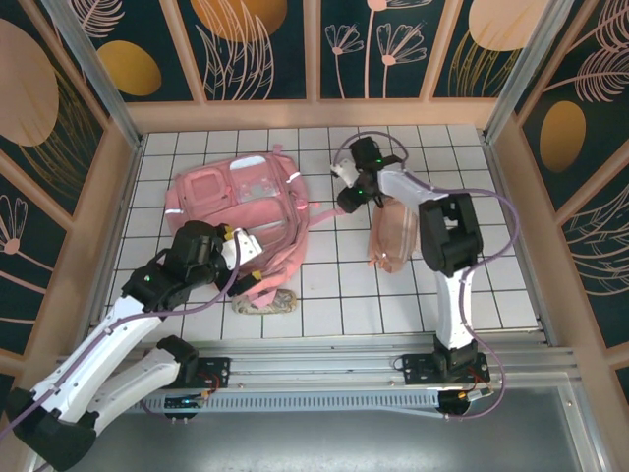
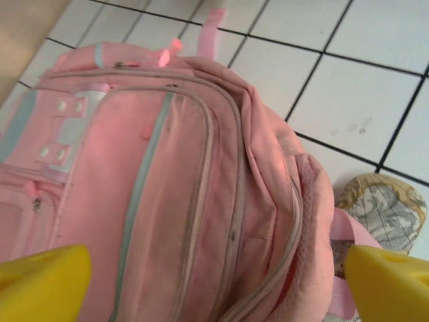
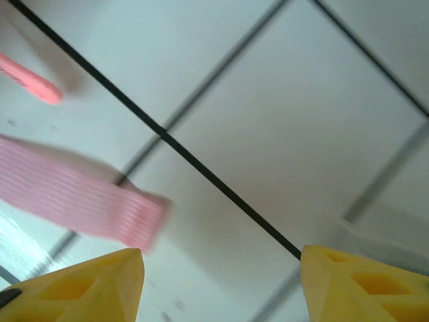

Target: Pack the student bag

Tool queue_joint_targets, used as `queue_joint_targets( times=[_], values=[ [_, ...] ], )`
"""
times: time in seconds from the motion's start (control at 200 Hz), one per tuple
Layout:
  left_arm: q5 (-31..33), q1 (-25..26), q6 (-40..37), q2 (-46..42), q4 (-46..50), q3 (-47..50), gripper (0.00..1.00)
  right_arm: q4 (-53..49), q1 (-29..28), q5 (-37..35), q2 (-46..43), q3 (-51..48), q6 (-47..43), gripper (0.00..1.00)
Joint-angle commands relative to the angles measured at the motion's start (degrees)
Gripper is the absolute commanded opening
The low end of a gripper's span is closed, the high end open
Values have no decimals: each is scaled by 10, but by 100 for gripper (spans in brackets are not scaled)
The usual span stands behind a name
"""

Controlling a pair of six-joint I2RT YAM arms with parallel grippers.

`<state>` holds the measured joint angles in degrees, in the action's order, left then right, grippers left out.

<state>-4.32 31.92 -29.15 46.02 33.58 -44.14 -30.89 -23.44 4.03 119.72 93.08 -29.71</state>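
The student bag (image 1: 236,202) is a large pink backpack lying flat on the white tiled table, left of centre. My left gripper (image 1: 248,258) hovers over its near right edge. In the left wrist view the student bag (image 2: 167,188) lies close under the left gripper (image 2: 218,295), whose yellow fingers (image 2: 40,282) stand wide open and hold nothing. A zip along the bag's right side gapes slightly. My right gripper (image 1: 347,200) hangs right of the bag, open over bare tile. Between the right gripper's (image 3: 221,288) fingertips there is only tile, with a pink strap (image 3: 87,201) just to the left.
A peach-pink pouch (image 1: 393,236) lies under my right arm. A flat item with a globe print (image 1: 265,303) rests at the bag's near corner, also seen as the globe-print item (image 2: 382,208) in the left wrist view. Wooden walls enclose the table (image 1: 393,295).
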Motion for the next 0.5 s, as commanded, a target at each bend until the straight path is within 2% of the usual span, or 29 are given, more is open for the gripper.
queue_joint_targets(
  times=[0.0,0.07,0.15,0.22,0.34,0.495],
  values=[
    [35,2,40,-2,-35,-5,99,95,-20,12,-61,-19,-62,64],
    [80,2,47,9,-53,5,99,145,-30,54,-62,-33,-115,66],
    [139,2,46,21,-83,21,99,215,-46,76,-49,-39,-153,73],
    [183,2,47,42,-102,28,99,223,-55,121,-18,-6,-183,73],
    [208,2,54,76,-113,25,99,196,-74,156,45,58,-260,73],
    [209,2,59,88,-130,35,99,216,-76,191,92,87,-271,74]
  ],
)
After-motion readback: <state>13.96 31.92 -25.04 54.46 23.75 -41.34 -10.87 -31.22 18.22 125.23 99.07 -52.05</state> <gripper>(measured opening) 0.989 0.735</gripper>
